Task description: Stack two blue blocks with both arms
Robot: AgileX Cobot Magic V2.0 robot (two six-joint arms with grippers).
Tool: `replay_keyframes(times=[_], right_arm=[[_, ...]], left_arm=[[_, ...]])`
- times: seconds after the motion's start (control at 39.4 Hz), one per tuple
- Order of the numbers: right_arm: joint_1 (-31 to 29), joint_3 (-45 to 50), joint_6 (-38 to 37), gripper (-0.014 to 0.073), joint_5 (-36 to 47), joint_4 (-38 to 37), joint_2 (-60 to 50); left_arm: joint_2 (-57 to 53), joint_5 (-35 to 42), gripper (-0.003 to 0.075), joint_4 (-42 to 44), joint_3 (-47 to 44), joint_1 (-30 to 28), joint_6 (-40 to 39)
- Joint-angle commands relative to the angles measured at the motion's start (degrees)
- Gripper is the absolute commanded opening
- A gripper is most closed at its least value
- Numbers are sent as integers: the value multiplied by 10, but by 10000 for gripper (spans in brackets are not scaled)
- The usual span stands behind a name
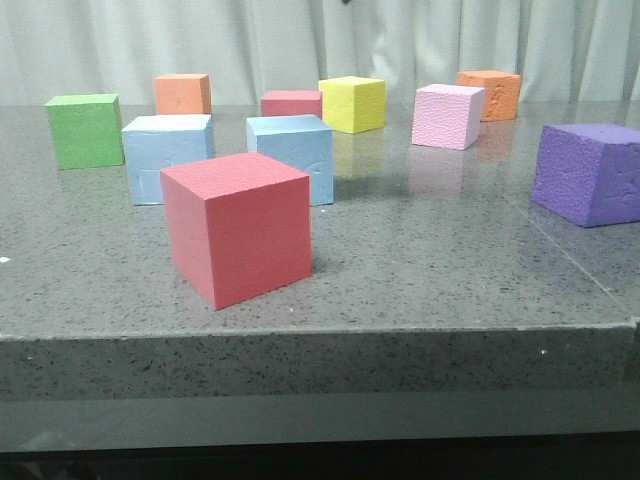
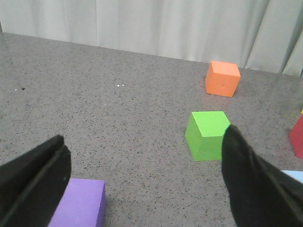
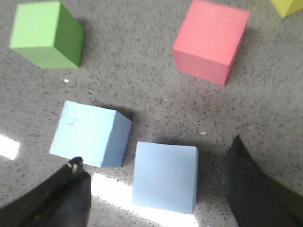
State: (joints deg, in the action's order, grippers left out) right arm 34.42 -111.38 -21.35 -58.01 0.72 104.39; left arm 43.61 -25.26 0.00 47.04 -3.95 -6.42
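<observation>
Blocks first: two light sky-blue foam cubes sit on the grey speckled stone table (image 1: pixel 420 270), one (image 3: pixel 165 176) directly between the right gripper's (image 3: pixel 156 189) spread black fingers, the other (image 3: pixel 90 134) just beside it, apparently not touching. That closeness is the risk: a descending finger could clip or shove the neighbouring cube. The right gripper is wide open, holding nothing. The left gripper (image 2: pixel 147 184) is also spread and empty, hovering ahead of a green foam cube (image 2: pixel 207 135), with a purple foam cube (image 2: pixel 78 203) near one finger.
</observation>
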Motion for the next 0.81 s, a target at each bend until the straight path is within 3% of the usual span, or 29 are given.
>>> replay_keyframes(times=[0.0,0.18,0.33,0.61,0.79], right_arm=[[-1,-16,10,506,32,-7,-41],[-1,-16,10,145,28,-7,-53],[-3,-16,9,-61,20,-12,-69],[-31,2,15,-62,-33,-75,-119],[-77,76,49,-62,-34,-63,-183]], left_arm=[[0,49,617,-4,22,-1,-1],[0,49,617,-4,22,-1,-1],[0,49,617,-4,22,-1,-1],[0,50,617,-4,22,-1,-1],[0,50,617,-4,22,-1,-1]])
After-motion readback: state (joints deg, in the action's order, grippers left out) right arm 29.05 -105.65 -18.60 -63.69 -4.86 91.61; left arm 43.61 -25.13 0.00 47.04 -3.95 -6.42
